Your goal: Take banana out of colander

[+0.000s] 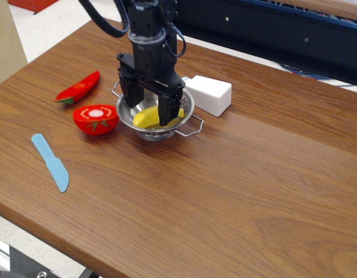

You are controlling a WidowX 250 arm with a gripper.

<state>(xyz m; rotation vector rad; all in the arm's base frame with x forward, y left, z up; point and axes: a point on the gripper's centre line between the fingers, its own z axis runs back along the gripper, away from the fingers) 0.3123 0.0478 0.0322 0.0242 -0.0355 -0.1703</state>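
Four loose props flank the job: a blue toy knife [50,162] near left, then chili pepper [78,87] and tomato half [96,118]. Centre, the gripper [148,113] straddles the banana [147,118] inside the colander [184,102], jaws spread, nothing grasped; lifting remains. White shaker [209,95] sits right.

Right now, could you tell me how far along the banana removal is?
Done: the open gripper is down inside the shiny perforated steel colander, its fingers either side of the small yellow toy banana. In hand: nothing is gripped yet. Left: closing on the banana, lifting it clear and setting it on the wooden table.
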